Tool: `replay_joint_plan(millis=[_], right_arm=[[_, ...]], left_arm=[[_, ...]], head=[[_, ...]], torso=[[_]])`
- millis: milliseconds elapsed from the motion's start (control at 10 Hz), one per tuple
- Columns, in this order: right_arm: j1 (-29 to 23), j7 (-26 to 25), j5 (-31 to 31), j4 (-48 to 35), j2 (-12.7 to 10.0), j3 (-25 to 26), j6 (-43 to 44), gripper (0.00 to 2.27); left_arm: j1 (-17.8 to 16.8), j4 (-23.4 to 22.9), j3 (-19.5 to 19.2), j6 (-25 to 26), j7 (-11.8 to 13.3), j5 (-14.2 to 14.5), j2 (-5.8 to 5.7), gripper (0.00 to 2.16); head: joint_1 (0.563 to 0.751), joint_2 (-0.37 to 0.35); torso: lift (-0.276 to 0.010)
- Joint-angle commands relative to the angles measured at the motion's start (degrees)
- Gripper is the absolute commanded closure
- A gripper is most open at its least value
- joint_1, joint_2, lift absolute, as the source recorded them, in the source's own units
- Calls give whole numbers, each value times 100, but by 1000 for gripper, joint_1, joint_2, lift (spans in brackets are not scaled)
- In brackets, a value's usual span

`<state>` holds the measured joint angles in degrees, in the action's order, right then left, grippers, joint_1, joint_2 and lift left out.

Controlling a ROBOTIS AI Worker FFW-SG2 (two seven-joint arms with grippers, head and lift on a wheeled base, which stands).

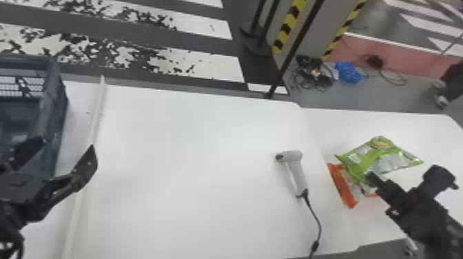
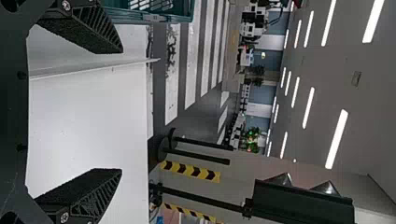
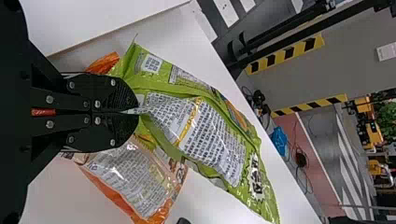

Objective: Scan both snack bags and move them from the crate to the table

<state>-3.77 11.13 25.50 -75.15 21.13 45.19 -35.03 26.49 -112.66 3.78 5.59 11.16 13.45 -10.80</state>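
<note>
My right gripper (image 1: pixel 373 179) is over the right-hand table in the head view; in the right wrist view the gripper (image 3: pixel 136 112) is shut on a pinched fold of the green snack bag (image 3: pixel 212 135). That green bag (image 1: pixel 396 159) partly covers the orange snack bag (image 1: pixel 349 193), which lies on the table; the orange bag (image 3: pixel 135 179) is beneath it. A white scanner (image 1: pixel 297 168) lies left of the bags. My left gripper (image 1: pixel 65 155) is beside the blue crate (image 1: pixel 57 113) at the far left, its fingers apart; in the left wrist view the gripper (image 2: pixel 119 112) holds nothing.
A white raised strip (image 1: pixel 98 113) runs along the left part of the white table (image 1: pixel 193 155). The scanner's cable (image 1: pixel 318 220) trails to the front edge. Black posts (image 1: pixel 289 51) stand on the floor behind the table.
</note>
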Motion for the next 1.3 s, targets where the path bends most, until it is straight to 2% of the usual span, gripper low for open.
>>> replay_joint_plan(millis=[0, 100, 300, 500, 600, 700, 900, 1100, 1200], right_arm=[[61, -32, -1, 308, 93, -142, 131, 657], [61, -173, -1, 343, 84, -177, 219, -2], [-1, -331, 8, 255, 14, -186, 659, 39], [-528, -402, -1, -782, -426, -283, 1819, 56], [-836, -410, -141, -1432, -663, -467, 2135, 56], [-1126, -577, -405, -2083, -900, -784, 2364, 56], [-1724, -841, -967, -3014, -1234, -1768, 3067, 53], [-2163, -1140, -1521, -3436, -1445, -2928, 3946, 49], [-2260, -1280, -1758, -3436, -1472, -3403, 4209, 53]], left_arm=[[-3, 7, 0, 0, 0, 0, -1, 87], [-3, 7, 9, 0, 0, 0, -1, 87], [14, -10, 0, 0, 0, 9, -1, 87], [23, -37, -18, 0, 0, 9, 17, 87], [23, -54, 0, 0, 0, 9, 17, 87], [14, -81, 17, 0, -9, 9, 26, 87], [14, -98, 26, 0, -26, 9, 34, 87], [23, -107, 44, 0, -53, 9, 43, 87], [14, -107, 70, 0, -53, 0, 52, 87]], head=[[695, -350], [695, -350], [695, -350], [695, -350], [695, -350], [695, -350], [695, -350], [695, -350], [695, -335]], torso=[[-88], [-88], [-88], [-88], [-88], [-88], [-88], [-88], [-88]])
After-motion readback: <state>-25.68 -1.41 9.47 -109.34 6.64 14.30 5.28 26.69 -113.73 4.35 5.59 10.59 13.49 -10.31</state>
